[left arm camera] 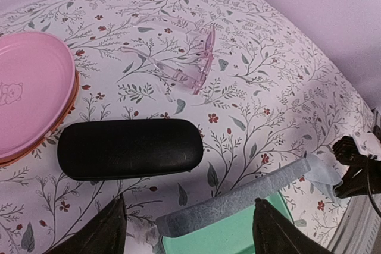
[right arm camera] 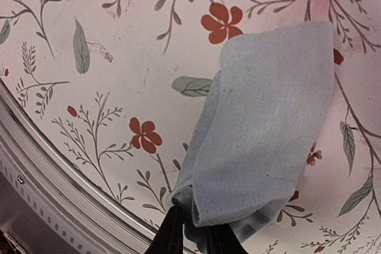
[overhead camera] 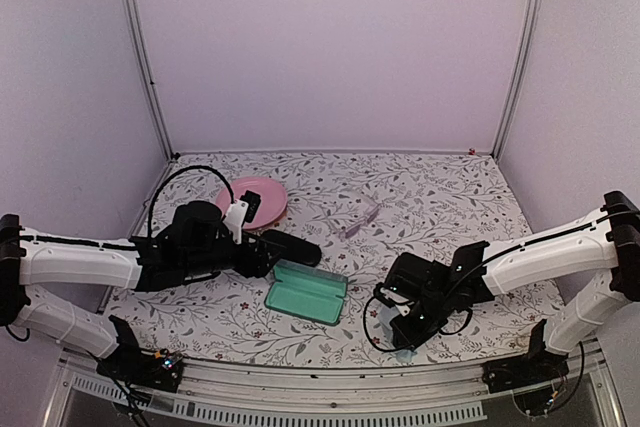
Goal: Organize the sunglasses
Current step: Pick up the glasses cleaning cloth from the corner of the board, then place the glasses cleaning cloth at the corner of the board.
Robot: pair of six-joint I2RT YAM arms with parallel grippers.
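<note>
A pair of sunglasses with a pale, see-through pinkish frame (overhead camera: pixel 358 219) lies unfolded on the flowered table, also seen at the top of the left wrist view (left arm camera: pixel 186 59). My left gripper (overhead camera: pixel 268 259) hovers open between the black oval case (left arm camera: pixel 128 149) and the open rectangular case (overhead camera: pixel 307 293). The case's grey-blue rim (left arm camera: pixel 238 201) crosses between the two fingers (left arm camera: pixel 101 233), and nothing is held. Near the front edge, my right gripper (overhead camera: pixel 400 321) is shut on a small light blue cloth (right arm camera: pixel 268 123), which lies folded on the table at the fingertips (right arm camera: pixel 172 233).
A pink plate (overhead camera: pixel 256 197) sits at the back left, behind the left arm. The metal front rail (right arm camera: pixel 71 171) runs close beside the right gripper. White walls and metal posts enclose the table on three sides.
</note>
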